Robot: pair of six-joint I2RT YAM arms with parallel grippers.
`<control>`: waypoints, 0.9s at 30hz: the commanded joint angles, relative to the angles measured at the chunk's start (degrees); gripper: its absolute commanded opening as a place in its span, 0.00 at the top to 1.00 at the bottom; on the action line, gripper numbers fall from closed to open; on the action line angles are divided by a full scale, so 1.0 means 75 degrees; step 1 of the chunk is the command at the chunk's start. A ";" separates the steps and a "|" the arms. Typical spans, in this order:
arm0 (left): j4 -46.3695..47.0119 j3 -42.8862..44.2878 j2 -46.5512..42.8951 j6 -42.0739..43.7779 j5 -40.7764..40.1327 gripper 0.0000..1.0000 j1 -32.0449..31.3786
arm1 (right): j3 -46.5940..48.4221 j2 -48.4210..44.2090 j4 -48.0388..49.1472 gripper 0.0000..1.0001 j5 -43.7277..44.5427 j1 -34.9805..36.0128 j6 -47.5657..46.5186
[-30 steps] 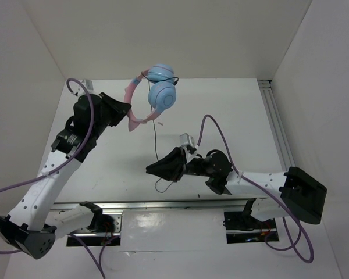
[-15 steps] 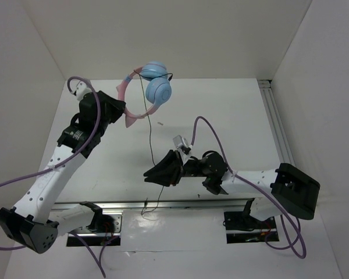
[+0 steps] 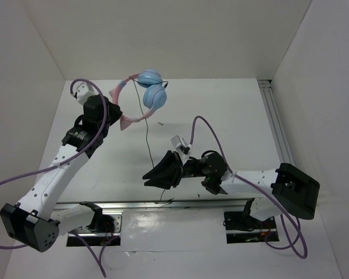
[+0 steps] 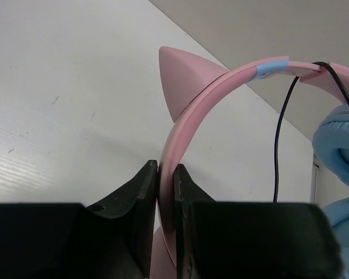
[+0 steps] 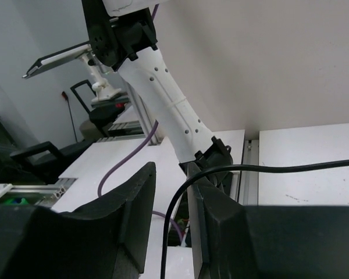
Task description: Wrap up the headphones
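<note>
The headphones (image 3: 141, 96) hang in the air at the back left, held by their pink cat-eared headband (image 4: 221, 87). My left gripper (image 4: 166, 168) is shut on that band just below one ear. The two light blue ear cups (image 3: 153, 87) dangle to its right. The thin black cord (image 3: 148, 139) drops from the cups to my right gripper (image 3: 148, 174), which is well above the table's middle. In the right wrist view that gripper (image 5: 171, 171) is open. The cord (image 5: 291, 168) runs loosely between its jaws, along the right finger (image 5: 212, 215). The cord's tail (image 3: 163, 201) reaches the near rail.
White walls close in the table on the left, back and right. An aluminium rail (image 3: 276, 125) runs along the right side and another (image 3: 163, 204) along the near edge. Purple robot cables (image 3: 212, 125) loop above both arms. The left arm (image 5: 163, 99) fills the right wrist view's background.
My left arm has carried the headphones left and down. The right gripper's jaws have spread apart, and the cord has slid through them, so its tail now lies lower, at the near rail.
</note>
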 commanded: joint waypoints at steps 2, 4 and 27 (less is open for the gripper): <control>0.1077 -0.0052 -0.0015 0.0070 -0.0445 1.00 0.0067 | 0.0308 -0.0114 0.0788 0.64 -0.0110 0.0138 0.0129; 0.1078 -0.0122 -0.0015 0.0221 -0.0655 1.00 0.0067 | 0.0379 -0.0114 0.0858 0.64 -0.0191 0.0138 0.0222; -0.1067 -0.0146 -0.0225 0.3150 -0.3012 1.00 -0.2334 | 0.4280 -0.1719 -0.8819 1.00 0.3828 0.0138 -0.4358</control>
